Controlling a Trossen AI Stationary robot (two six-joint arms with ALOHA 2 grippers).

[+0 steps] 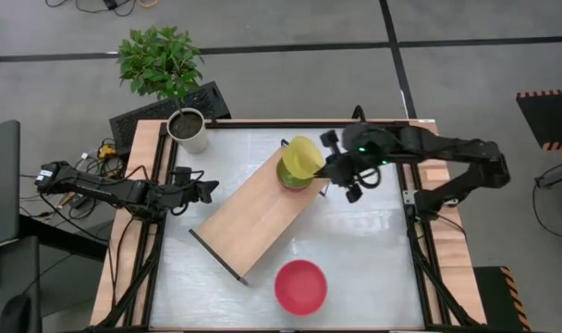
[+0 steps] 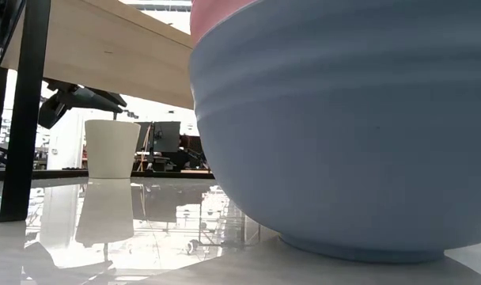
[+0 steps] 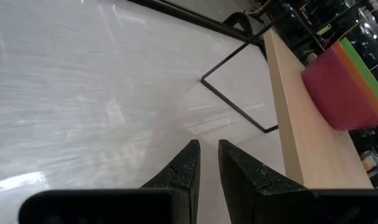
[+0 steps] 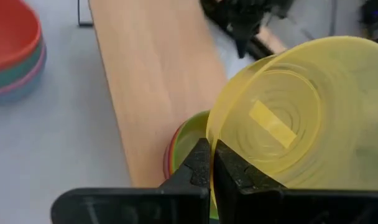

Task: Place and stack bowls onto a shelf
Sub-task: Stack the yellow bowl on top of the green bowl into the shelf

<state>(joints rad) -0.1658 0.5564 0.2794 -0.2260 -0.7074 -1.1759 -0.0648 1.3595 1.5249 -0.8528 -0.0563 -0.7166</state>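
Observation:
The light wooden shelf point(image 1: 249, 217) lies slantwise across the table. A stack of small bowls point(image 1: 292, 178), green on top with red under it point(image 4: 188, 144), stands on the shelf's far right end. My right gripper point(image 1: 323, 172) is shut on a translucent yellow bowl point(image 1: 302, 155), which is tipped on edge above that stack. The larger bowls point(image 1: 300, 285), red on top, are nested on the table near the front edge. My left gripper point(image 1: 210, 190) hovers open at the table's left side, touching nothing. My right gripper pinches the yellow bowl's rim point(image 4: 217, 132) between its two fingers, one finger point(image 4: 198, 163) on each side of the thin wall. It comes slanting down from the table's right. The bowl is lifted and steeply tilted, just over the green bowl; whether they touch I cannot tell.
A white plant pot point(image 1: 189, 129) stands at the table's far left corner. The shelf's black end frame point(image 1: 216, 254) points toward the near left. In the low view the larger bowls' blue bottom bowl point(image 2: 343, 142) fills the right. Bare table lies right of the shelf.

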